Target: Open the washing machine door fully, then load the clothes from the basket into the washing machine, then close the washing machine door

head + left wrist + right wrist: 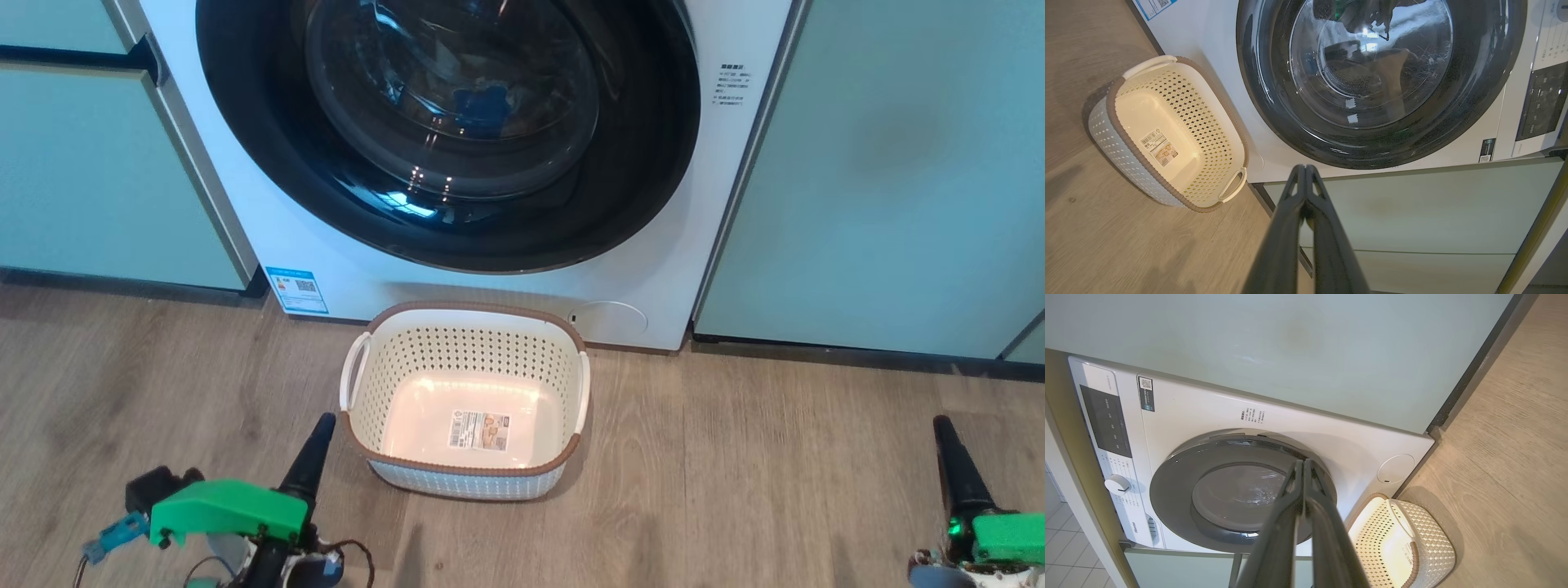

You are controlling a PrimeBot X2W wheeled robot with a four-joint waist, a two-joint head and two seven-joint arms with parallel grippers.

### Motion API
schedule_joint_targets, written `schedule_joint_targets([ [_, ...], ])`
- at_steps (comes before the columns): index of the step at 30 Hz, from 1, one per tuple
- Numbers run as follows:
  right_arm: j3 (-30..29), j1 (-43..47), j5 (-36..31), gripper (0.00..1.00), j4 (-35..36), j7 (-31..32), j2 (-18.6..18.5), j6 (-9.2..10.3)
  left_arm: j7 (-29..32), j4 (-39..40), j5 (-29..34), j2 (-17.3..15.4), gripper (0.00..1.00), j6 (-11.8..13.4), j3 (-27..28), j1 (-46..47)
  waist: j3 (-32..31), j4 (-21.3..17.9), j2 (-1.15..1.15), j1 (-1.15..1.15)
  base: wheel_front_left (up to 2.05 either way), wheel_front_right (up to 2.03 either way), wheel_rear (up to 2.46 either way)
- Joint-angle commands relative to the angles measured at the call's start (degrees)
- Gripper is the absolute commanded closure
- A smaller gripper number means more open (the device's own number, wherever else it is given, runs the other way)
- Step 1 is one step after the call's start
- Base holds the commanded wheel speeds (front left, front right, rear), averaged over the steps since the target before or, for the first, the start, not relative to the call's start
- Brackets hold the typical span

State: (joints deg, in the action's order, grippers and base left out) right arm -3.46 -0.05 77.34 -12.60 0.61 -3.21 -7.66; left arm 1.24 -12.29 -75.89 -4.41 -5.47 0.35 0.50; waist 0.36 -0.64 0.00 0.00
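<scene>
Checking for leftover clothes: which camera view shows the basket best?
The head view: the basket sits centred, seen from above, its whole bottom bare except for a label. The left wrist view shows the basket whole too, but turned sideways at the left. The right wrist view catches the basket obliquely, low at the right.

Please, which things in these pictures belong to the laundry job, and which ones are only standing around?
Belong to the job:
- the washing machine
- the washing machine door, closed
- the basket, with no clothes in it, just a label
- the left gripper and the right gripper, both shut

Only around:
- the green cabinet panels
- the wooden floor
</scene>
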Motion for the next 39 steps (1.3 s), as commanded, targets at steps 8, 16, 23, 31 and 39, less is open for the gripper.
schedule_joint_targets([
  [8,0.07,-4.10,6.30,1.00,0.59,1.63,-1.27,0.15,1.64,0.32,-6.46,-0.03,1.00,-1.09,3.11,4.16,-0.06,0.22,0.00,0.00,0.00,0.00,0.00],
  [16,-0.34,-4.88,10.70,1.00,-0.21,2.69,-1.25,0.16,2.71,-0.54,-11.11,0.21,1.00,-1.48,3.83,4.76,-0.11,0.40,0.00,0.00,0.00,0.00,0.00],
  [23,-0.82,-5.78,15.71,1.00,-1.13,3.92,-1.23,0.17,3.93,-1.53,-16.43,0.49,1.00,-1.94,4.66,5.45,-0.16,0.60,0.00,0.00,0.00,0.00,0.00],
  [31,-1.07,-5.96,16.49,1.00,-1.31,4.27,-1.11,0.17,4.25,-1.72,-17.31,0.62,1.00,-2.02,4.93,5.58,-0.17,0.64,0.00,0.00,0.00,0.00,0.00],
  [39,-1.26,-5.97,16.33,1.00,-1.32,4.43,-0.97,0.17,4.35,-1.72,-17.21,0.71,1.00,-2.02,5.05,5.59,-0.18,0.64,0.00,0.00,0.00,0.00,0.00],
])
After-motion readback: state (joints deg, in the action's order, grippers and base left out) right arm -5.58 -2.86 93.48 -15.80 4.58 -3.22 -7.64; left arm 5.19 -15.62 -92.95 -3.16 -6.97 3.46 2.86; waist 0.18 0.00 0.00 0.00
